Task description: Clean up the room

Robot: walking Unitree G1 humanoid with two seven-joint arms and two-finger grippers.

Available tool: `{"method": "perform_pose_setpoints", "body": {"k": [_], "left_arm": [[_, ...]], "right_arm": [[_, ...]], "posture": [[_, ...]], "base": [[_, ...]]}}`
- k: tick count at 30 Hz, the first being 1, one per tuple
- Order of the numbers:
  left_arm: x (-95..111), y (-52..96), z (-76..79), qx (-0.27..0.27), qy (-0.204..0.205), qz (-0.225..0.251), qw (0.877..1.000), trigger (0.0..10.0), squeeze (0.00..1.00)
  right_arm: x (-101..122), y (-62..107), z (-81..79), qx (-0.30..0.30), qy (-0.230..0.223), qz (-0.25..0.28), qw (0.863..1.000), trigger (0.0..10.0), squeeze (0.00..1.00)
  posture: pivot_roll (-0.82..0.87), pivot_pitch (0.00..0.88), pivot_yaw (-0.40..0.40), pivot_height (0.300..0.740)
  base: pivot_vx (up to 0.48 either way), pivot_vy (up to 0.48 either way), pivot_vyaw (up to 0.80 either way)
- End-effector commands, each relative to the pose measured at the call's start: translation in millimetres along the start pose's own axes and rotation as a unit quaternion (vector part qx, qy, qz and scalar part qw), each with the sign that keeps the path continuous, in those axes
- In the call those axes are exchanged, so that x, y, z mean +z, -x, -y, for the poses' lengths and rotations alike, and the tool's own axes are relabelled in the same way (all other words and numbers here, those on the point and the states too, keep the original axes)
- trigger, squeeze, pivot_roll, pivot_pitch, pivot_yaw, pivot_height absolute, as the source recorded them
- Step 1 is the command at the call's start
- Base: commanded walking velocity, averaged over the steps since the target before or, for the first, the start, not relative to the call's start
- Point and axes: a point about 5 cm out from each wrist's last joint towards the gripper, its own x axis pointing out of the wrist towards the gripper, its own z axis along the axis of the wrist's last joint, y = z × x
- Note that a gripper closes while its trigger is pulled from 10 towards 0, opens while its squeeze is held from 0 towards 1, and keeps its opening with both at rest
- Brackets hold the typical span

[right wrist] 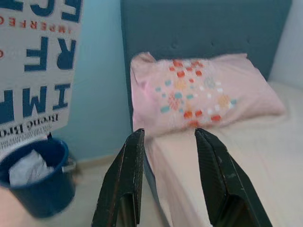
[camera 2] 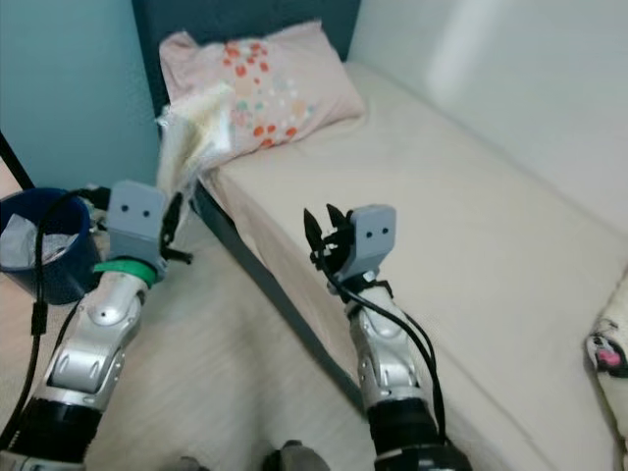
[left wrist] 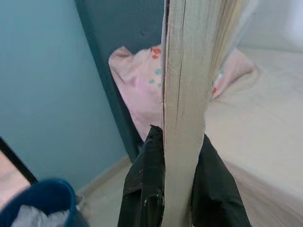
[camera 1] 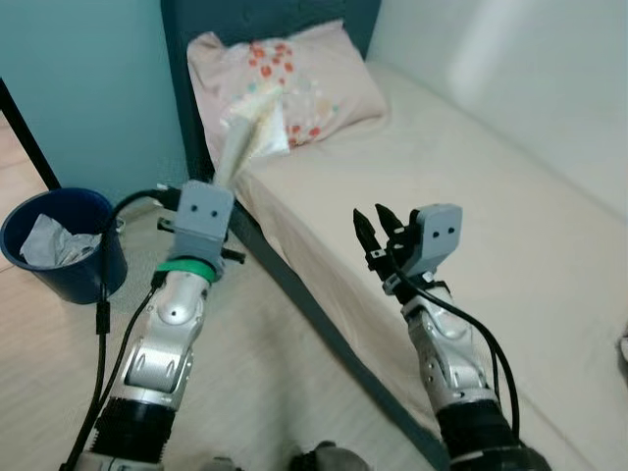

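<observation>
Jaws of the left gripper (left wrist: 177, 189) clamp a paperback book upright beside the bed (camera 1: 471, 177); its cover is unreadable. Right gripper (right wrist: 170, 179) hovers, jaws apart. Paper-filled blue bin (camera 1: 61, 245) stands by the teal wall (camera 1: 88, 88).

Thick paperback book pinched in the matt black left end effector (left wrist: 177, 189), soft pink cloth pillow (camera 1: 285, 83) beyond, glossy blue plastic bin (camera 1: 64, 245) holding crumpled paper beside it, smooth cream bed sheet (camera 1: 471, 177).

Silver arms, grey wrist boxes, blk cables, green band left.
</observation>
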Motion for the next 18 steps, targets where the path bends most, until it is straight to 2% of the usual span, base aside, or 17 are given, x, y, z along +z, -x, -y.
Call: {"method": "perform_pose_setpoints", "body": {"k": [1,18], "left_arm": [[4.4,-0.5,6.6,-0.012,0.001,0.014,1.000,10.0,0.00],[5.2,-2.2,7.8,-0.017,-0.001,0.017,1.000,10.0,0.00]], "right_arm": [[-4.6,4.2,4.2,-0.012,-0.006,-0.008,1.000,10.0,0.00],[-4.7,3.4,6.9,-0.020,-0.005,-0.008,1.000,10.0,0.00]], "posture": [[-0.04,0.038,-0.035,0.713],[-0.04,0.027,-0.029,0.713]], "base": [[0.480,0.000,0.00],[0.480,0.000,0.00]]}}
